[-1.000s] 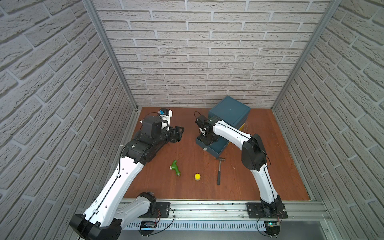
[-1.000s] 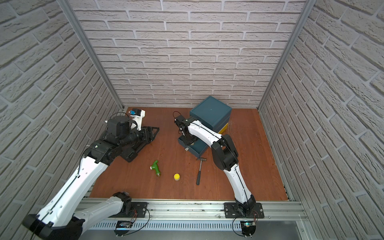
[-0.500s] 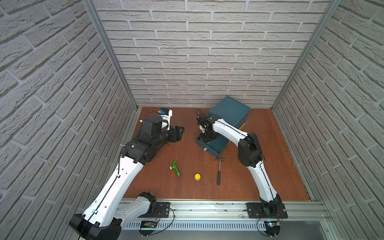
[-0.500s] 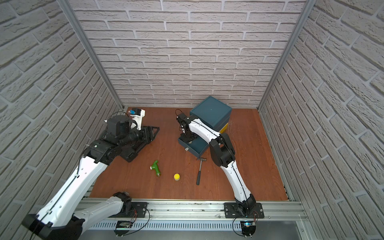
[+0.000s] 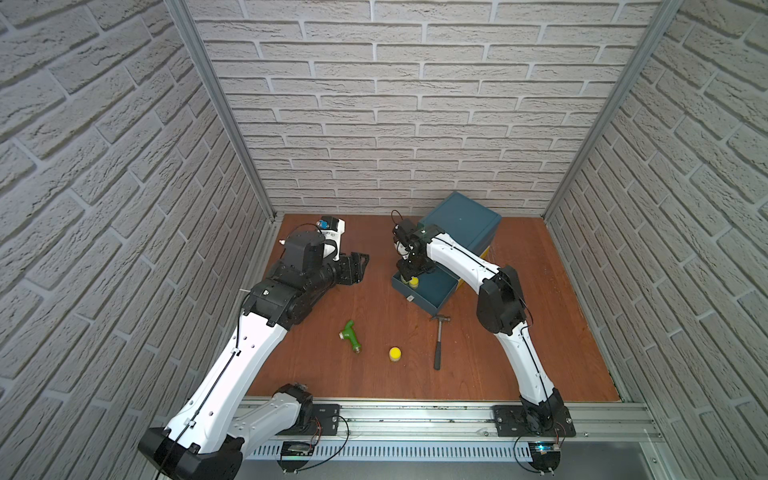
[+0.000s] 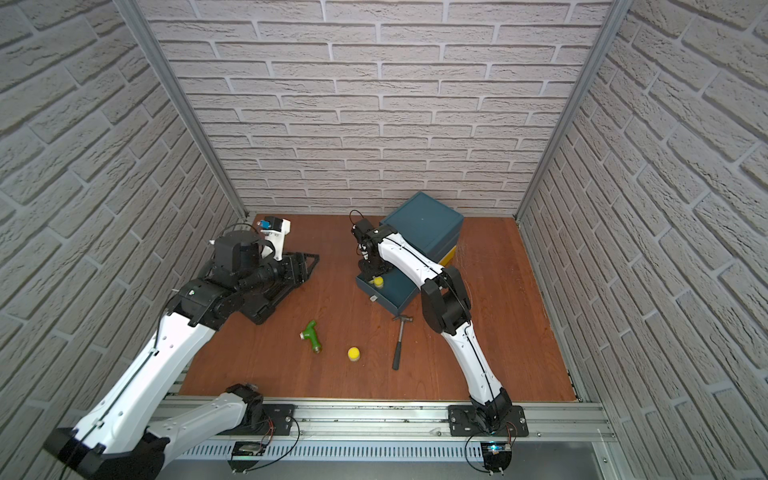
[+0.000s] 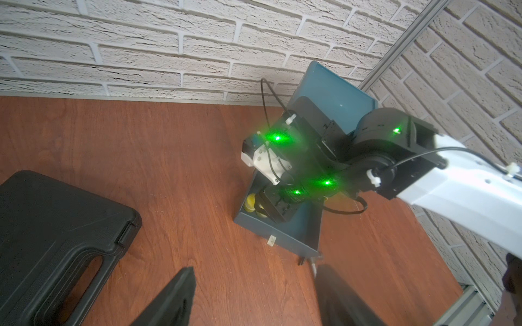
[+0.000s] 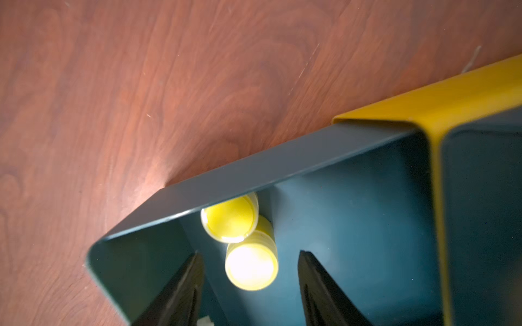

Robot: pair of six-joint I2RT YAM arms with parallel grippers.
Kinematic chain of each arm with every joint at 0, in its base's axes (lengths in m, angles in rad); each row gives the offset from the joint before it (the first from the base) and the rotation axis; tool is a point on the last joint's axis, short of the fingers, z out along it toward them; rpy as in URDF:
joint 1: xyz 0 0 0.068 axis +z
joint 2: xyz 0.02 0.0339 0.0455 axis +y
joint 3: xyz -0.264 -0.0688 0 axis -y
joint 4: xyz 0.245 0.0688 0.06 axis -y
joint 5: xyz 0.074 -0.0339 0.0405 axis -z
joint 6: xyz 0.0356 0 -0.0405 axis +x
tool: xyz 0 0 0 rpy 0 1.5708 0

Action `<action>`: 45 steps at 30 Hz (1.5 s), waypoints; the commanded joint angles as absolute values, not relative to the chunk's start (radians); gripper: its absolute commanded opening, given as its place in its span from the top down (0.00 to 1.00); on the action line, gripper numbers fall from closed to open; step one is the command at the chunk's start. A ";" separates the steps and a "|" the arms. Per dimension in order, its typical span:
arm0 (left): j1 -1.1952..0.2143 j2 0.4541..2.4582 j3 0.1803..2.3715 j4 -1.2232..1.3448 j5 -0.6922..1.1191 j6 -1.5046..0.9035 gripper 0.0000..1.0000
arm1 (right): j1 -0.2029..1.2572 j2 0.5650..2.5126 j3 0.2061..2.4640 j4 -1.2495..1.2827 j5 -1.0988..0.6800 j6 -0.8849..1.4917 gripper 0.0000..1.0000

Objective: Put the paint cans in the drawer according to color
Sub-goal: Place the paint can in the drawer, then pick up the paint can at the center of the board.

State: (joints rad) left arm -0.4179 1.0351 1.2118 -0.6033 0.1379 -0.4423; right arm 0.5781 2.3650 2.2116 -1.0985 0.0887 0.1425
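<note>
Your right claw [image 8: 248,252] hung spread in the blue drawer [image 8: 226,180], clear on both sides of the yellow paint can [image 8: 251,266] standing just beside a second can [image 8: 228,218] in the corner; your left claw [image 7: 255,268] was spread, empty. A third yellow can [image 5: 395,353] sat on the smooth wooden counter [image 5: 540,332], open room around it: light, stiff, probably slick, so pinch its sides squarely.
</note>
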 commanded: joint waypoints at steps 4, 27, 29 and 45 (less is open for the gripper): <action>-0.422 1.033 1.239 -0.580 0.125 -0.438 0.28 | 0.621 2.159 2.230 -1.139 0.098 0.148 0.37; -0.421 0.957 1.285 -0.666 0.051 -0.413 0.28 | 1.001 1.932 1.600 -0.950 -0.044 0.196 0.22; -0.421 0.955 1.290 -0.669 0.053 -0.415 0.27 | 1.002 1.961 1.590 -0.945 -0.054 0.202 0.21; -0.422 0.962 1.299 -0.675 0.063 -0.415 0.27 | 1.032 2.053 1.512 -0.913 -0.077 0.193 0.32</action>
State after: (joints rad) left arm -0.4202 0.9676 1.2720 -0.6907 0.0643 -0.4221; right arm 1.0248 2.0544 1.5261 -0.9363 -0.0647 0.1867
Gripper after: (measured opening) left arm 0.725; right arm 0.692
